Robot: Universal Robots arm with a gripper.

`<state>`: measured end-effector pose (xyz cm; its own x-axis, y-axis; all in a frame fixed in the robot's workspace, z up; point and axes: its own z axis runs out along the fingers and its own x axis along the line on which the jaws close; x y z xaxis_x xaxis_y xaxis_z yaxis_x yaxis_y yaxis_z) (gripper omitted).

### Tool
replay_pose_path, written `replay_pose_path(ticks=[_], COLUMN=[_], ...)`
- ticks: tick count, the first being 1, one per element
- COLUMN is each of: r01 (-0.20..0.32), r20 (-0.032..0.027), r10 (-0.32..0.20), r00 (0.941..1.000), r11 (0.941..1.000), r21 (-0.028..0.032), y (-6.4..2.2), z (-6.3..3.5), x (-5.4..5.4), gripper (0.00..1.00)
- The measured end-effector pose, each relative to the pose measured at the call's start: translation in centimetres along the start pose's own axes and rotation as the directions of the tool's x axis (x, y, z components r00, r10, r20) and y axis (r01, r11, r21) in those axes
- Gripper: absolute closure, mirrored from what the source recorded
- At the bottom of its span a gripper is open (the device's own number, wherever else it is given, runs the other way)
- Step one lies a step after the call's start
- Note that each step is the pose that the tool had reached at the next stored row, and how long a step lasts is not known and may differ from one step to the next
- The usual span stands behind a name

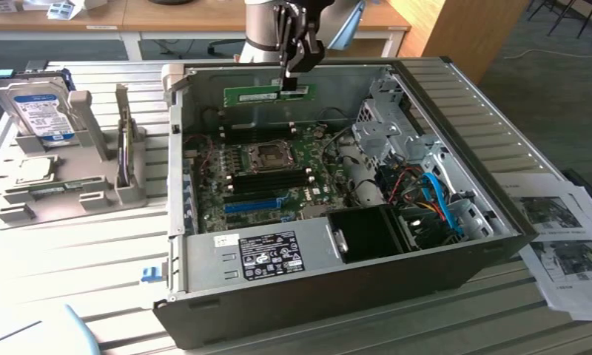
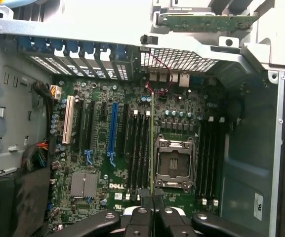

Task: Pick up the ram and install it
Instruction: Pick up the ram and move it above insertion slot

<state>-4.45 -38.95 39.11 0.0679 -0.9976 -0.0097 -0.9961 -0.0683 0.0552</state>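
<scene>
I see the open computer case (image 1: 395, 259) lying on the slatted table (image 1: 79, 244) with its motherboard (image 1: 276, 181) facing up, and the ram (image 1: 261, 95) is held in the air over the open case, clear of the board. It is a long, thin green stick with a pale label on its face; in the wrist view it shows edge-on as a fine line between the dark memory slots (image 2: 140, 148) and the CPU socket (image 2: 173, 165). My gripper (image 1: 294, 87) is clamped on it, nearer its end toward the exterior view's right.
</scene>
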Motion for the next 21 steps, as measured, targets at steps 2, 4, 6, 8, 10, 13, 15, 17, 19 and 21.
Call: replay_pose_path(ticks=[2,4,6,8,10,13,15,17,19,21], r01=[0.0,0.0,0.0,0.0,0.0,0.0,0.0,0.0,0.0,0.0], r20=[0.0002,0.0001,0.0001,0.0,0.0,0.0,0.0,0.0,-0.0001,0.0001], r10=[0.0,0.0,0.0,0.0,0.0,0.0,0.0,0.0,0.0,0.0], r00=[1.0,1.0,1.0,1.0,1.0,1.0,1.0,1.0,1.0,1.0], r11=[1.0,1.0,1.0,1.0,1.0,1.0,1.0,1.0,1.0,1.0], r21=[0.0001,0.0,0.0001,0.0001,0.0002,0.0002,0.0002,0.0003,0.0002,0.0003], y=[-0.01,-0.01,-0.03,-0.04,-0.06,-0.09,-0.1,-0.12,-0.14,-0.16], z=[0.03,0.15,0.38,0.67,0.97,1.48,1.82,2.17,2.53,2.89], x=[0.0,0.0,0.0,0.0,0.0,0.0,0.0,0.0,0.0,0.0], gripper=[0.89,0.89,0.89,0.89,0.89,0.89,0.89,0.89,0.89,0.89])
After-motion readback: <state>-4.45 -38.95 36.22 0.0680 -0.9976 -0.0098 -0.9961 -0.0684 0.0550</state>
